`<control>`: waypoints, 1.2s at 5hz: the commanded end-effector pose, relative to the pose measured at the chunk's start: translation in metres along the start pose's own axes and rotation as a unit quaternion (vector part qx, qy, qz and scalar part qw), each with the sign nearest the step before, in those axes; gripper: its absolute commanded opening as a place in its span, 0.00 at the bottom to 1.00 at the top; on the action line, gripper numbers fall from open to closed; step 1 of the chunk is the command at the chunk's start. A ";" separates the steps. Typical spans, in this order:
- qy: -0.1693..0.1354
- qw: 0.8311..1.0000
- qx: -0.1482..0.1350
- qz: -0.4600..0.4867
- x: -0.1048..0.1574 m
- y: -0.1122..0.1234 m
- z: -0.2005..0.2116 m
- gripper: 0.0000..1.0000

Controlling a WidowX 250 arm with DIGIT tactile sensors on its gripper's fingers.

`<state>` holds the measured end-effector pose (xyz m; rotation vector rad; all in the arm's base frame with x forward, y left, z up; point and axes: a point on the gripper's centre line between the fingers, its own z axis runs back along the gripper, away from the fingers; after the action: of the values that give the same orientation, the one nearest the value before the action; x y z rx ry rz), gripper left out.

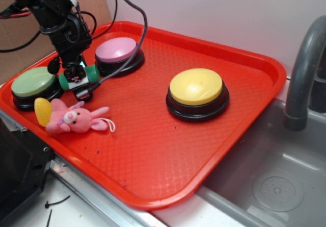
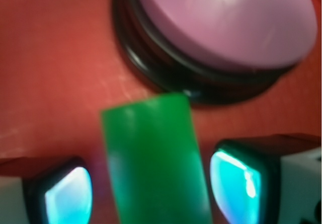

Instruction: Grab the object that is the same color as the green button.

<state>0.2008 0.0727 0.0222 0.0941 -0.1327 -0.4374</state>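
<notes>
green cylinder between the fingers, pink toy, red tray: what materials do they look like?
Small dark-green cylinder: likely solid plastic or painted wood; smooth, matte, soft sheen only.
Pink plush animal toy: fabric, fuzzy surface, cord loop.
Red tray: moulded plastic, textured grid floor, glossy rim.
Gripper straddles the cylinder; contact unclear.

Wrist view blurred; green cylinder (image 2: 156,163) cut off below.

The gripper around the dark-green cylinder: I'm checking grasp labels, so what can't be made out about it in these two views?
- Exterior view: the gripper covers the middle of the dark-green matte cylinder; its jaw contact is hidden.
- Wrist view: the cylinder is cut off by the bottom edge and blurred; narrow gaps seem to remain beside both fingertips, but contact cannot be settled.
- Wrist view: the pink dome button is cut off at the top and right edges.
</notes>
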 end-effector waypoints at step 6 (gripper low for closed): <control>0.003 0.975 -0.099 0.198 0.066 -0.057 0.178 0.00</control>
<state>0.1958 -0.0220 0.1794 -0.1276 -0.0359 -0.0385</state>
